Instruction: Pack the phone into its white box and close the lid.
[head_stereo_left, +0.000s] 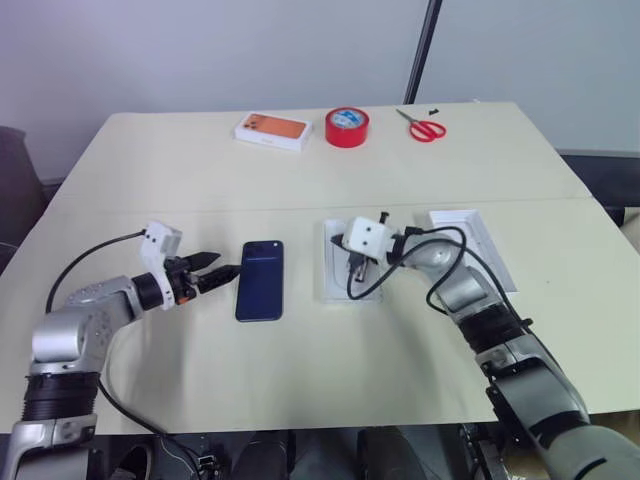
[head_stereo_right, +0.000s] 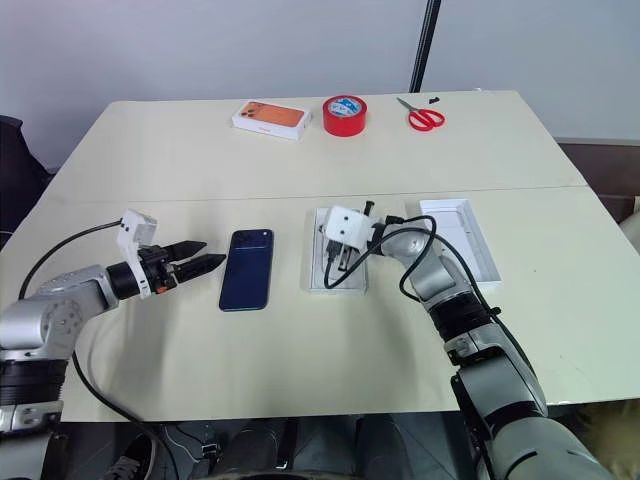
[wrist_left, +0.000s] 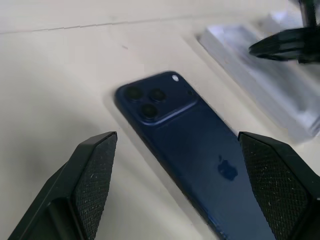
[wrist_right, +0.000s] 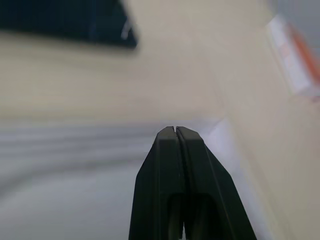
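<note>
phone (head_stereo_left: 260, 280) flat, back up, camera end away from robot.

phone (head_stereo_left: 260, 280) flat on surface (head_stereo_left: 300, 180), left of box (head_stereo_left: 350, 262) | tray (head_stereo_left: 470, 245) right of box (apart) | left hand (head_stereo_left: 222, 270) just left of phone | right hand (head_stereo_left: 352, 268) over box | far edge: carton (head_stereo_left: 272, 131), tape roll (head_stereo_left: 347, 127), scissors (head_stereo_left: 424, 126), left to right

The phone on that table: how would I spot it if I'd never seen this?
On the beige table, look near the middle, between the two robot arms. The phone lies flat, back up, beside the left gripper; it is the sole dark navy slab among white boxes.
</note>
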